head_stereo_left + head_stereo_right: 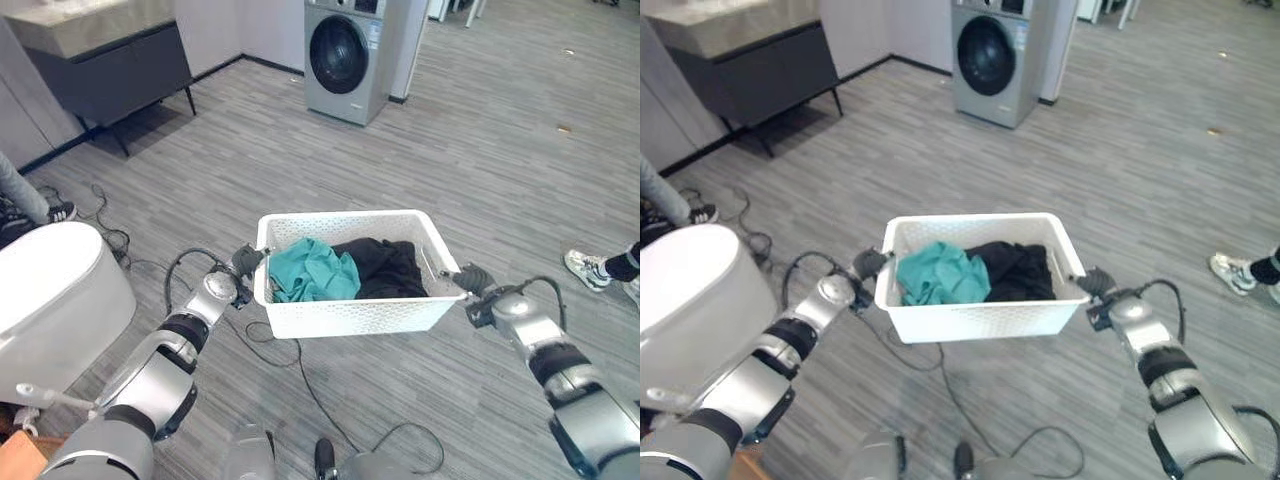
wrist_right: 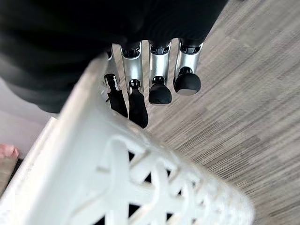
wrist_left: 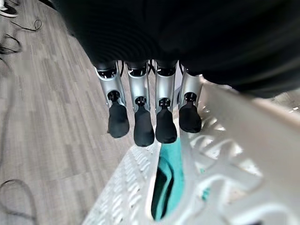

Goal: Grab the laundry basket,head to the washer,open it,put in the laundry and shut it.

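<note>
A white perforated laundry basket point(image 1: 350, 316) hangs off the grey floor between my two hands. Inside lie a teal cloth point(image 1: 315, 270) and black clothes point(image 1: 388, 266). My left hand point(image 1: 245, 262) is at the basket's left end; its fingers point(image 3: 143, 122) are closed at the rim point(image 3: 243, 136). At the right end is my right hand point(image 1: 472, 278), fingers point(image 2: 159, 79) nearly closed, two of them passing behind the rim point(image 2: 93, 140). The silver washer point(image 1: 345, 55) with a dark round door stands shut far ahead.
A dark cabinet point(image 1: 110, 70) stands at the back left. A white rounded object point(image 1: 50, 300) sits close on my left, with cables point(image 1: 110, 240) on the floor near it. A person's shoe point(image 1: 590, 268) shows at the right, another person point(image 1: 20, 195) at the left edge.
</note>
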You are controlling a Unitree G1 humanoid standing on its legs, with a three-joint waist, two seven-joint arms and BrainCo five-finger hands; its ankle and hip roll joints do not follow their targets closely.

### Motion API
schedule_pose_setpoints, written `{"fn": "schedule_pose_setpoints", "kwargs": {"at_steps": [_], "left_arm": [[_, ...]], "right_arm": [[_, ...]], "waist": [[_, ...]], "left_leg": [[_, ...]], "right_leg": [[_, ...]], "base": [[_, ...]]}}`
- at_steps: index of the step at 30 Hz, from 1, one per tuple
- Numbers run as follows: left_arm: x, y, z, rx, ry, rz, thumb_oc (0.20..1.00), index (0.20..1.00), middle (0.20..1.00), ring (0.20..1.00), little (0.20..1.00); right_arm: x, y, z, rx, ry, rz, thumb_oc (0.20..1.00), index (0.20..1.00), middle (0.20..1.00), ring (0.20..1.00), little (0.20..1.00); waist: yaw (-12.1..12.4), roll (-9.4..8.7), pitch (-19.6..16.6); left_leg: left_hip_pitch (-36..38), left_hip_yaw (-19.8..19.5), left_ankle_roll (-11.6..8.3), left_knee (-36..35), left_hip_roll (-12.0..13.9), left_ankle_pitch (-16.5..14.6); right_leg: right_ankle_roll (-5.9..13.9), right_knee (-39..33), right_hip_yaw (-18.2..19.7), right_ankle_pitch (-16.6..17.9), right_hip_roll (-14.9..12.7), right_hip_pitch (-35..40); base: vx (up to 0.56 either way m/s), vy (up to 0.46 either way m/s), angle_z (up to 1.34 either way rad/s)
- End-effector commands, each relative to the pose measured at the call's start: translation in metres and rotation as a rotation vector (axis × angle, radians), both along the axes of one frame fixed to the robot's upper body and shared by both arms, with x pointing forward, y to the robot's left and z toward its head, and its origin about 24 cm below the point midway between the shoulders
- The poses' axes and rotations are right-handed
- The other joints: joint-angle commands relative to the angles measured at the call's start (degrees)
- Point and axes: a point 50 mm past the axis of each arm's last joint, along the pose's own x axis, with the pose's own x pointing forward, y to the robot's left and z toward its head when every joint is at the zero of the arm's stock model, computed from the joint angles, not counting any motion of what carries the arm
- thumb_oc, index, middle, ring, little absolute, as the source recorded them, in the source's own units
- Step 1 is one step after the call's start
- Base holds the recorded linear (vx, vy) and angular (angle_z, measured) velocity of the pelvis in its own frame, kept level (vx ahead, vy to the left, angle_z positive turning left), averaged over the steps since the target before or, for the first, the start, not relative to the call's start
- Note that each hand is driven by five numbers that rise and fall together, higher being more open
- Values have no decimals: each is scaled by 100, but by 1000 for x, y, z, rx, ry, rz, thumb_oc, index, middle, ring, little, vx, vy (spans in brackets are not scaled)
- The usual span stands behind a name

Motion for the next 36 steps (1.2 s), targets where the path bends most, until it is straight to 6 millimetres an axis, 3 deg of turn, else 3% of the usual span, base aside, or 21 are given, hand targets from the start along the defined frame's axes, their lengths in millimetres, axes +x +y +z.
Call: {"fn": "schedule_pose_setpoints", "kwargs": {"at_steps": [1,6,10,14,15,16,17,18,19,20,22,23,25,26,29,30,32,33,34,35,36], "left_arm": [[12,-4,27,5,-96,-5,200,200,200,200,200],[9,-1,21,-6,-87,-3,200,200,200,200,200],[7,11,20,-4,-91,22,200,200,200,200,200],[6,16,21,-7,-100,35,200,200,200,200,200],[5,18,20,-7,-96,42,200,200,200,200,200],[5,17,19,-2,-93,38,200,200,200,200,200],[5,18,19,1,-91,42,200,200,200,200,200],[7,17,21,1,-92,43,200,200,200,200,200],[7,17,21,0,-93,43,200,200,200,200,200],[8,16,23,-8,-95,48,200,200,200,200,200],[8,16,23,-9,-95,49,200,200,200,200,200],[9,14,24,-14,-96,51,200,200,200,200,200],[9,14,24,-14,-96,51,200,200,200,200,200],[11,11,26,-15,-107,47,200,200,200,200,200],[12,10,27,5,-120,48,200,200,200,200,200],[8,12,18,14,-100,51,200,200,200,200,200],[8,10,18,17,-96,44,200,200,200,200,200],[5,10,12,3,-76,41,200,200,200,200,200],[5,10,12,3,-76,41,200,200,200,200,200],[4,12,9,-9,-68,50,200,200,200,200,200],[3,13,10,-5,-67,47,200,200,200,200,200]], "right_arm": [[9,-16,46,33,-243,-34,200,200,200,200,200],[16,0,37,47,-216,-8,200,200,200,200,200],[24,12,34,60,-201,16,200,200,200,200,200],[23,17,29,84,-190,17,200,200,200,200,200],[25,20,26,84,-173,24,200,200,200,200,200],[26,18,25,78,-160,14,200,200,200,200,200],[27,19,26,76,-157,17,200,200,200,200,200],[30,17,30,69,-161,12,200,200,200,200,200],[30,17,30,69,-161,13,200,200,200,200,200],[30,13,35,56,-164,7,200,200,200,200,200],[31,13,35,55,-164,8,200,200,200,200,200],[31,12,36,55,-167,6,200,200,200,200,200],[31,12,36,55,-167,6,200,200,200,200,200],[31,9,40,44,-171,6,200,200,200,200,200],[28,4,42,47,-184,0,200,200,200,200,200],[24,4,36,57,-174,-5,200,200,200,200,200],[23,3,34,62,-170,-9,200,200,200,200,200],[22,2,32,57,-150,0,200,200,200,200,200],[22,2,32,57,-150,0,200,200,200,200,200],[21,3,28,48,-128,8,200,200,200,200,200],[20,1,27,47,-122,4,200,200,200,200,200]], "waist": [[388,128,-286],[539,225,-375],[693,193,-590],[735,113,-725],[685,153,-731],[590,306,-676],[522,387,-617],[441,504,-565],[415,489,-540],[253,506,-504],[225,514,-464],[176,501,-461],[175,502,-458],[60,472,-412],[-89,431,-355],[-141,494,-361],[-131,463,-450],[-187,420,-695],[-188,421,-693],[-240,480,-850],[-257,492,-890]], "left_leg": [[272,-227,208,-1052,-130,1050],[363,-758,167,-1175,-239,1162],[446,-729,318,-589,-328,1020],[659,-462,557,-338,-485,668],[894,-377,711,-340,-571,500],[1215,-314,813,-420,-528,378],[1438,-280,852,-490,-509,313],[1701,-328,878,-603,-504,219],[1731,-349,879,-610,-526,216],[1988,-515,853,-697,-616,61],[2041,-541,851,-707,-610,53],[2149,-589,814,-733,-648,-55],[2152,-590,814,-734,-647,-54],[2282,-742,765,-683,-734,-261],[2482,-897,712,-502,-809,-520],[2845,-951,678,-438,-732,-763],[2990,-977,651,-476,-732,-806],[3333,-1029,515,-416,-522,-854],[3335,-1030,515,-417,-520,-854],[3434,-1027,298,18,-176,-436],[3335,-976,260,281,-56,-321]], "right_leg": [[839,117,570,15,-126,128],[895,-24,948,-179,-82,417],[919,345,1300,-416,-238,571],[1208,1413,1282,-46,-403,389],[1502,2486,1233,654,-482,-53],[1595,3399,971,893,-519,-504],[1549,3795,752,840,-630,-832],[1374,3729,482,577,-684,-1280],[1375,3754,464,543,-708,-1255],[1258,2720,474,116,-540,-1606],[1256,2700,447,106,-539,-1539],[1252,2009,508,131,-540,-1651],[1252,2008,507,131,-540,-1648],[1353,970,847,397,-616,-1900],[1555,82,1256,826,-814,-2281],[1628,-184,819,936,-912,-2403],[1621,-231,687,953,-946,-2248],[1564,53,616,1288,-898,-1977],[1563,53,615,1288,-897,-1975],[1397,478,504,1187,-655,-1888],[1346,510,428,1092,-591,-1775]], "base": [[476,68,28],[320,76,-42],[482,180,-55],[321,147,-33],[399,264,3],[503,339,-23],[480,318,-16],[295,172,-18],[483,98,8],[302,-4,13],[216,-11,45],[128,-20,52],[173,-33,52],[316,-62,52],[445,-110,25],[662,-180,29],[632,-245,16],[682,-307,17],[918,-471,47],[514,-305,55],[514,-305,44]]}}
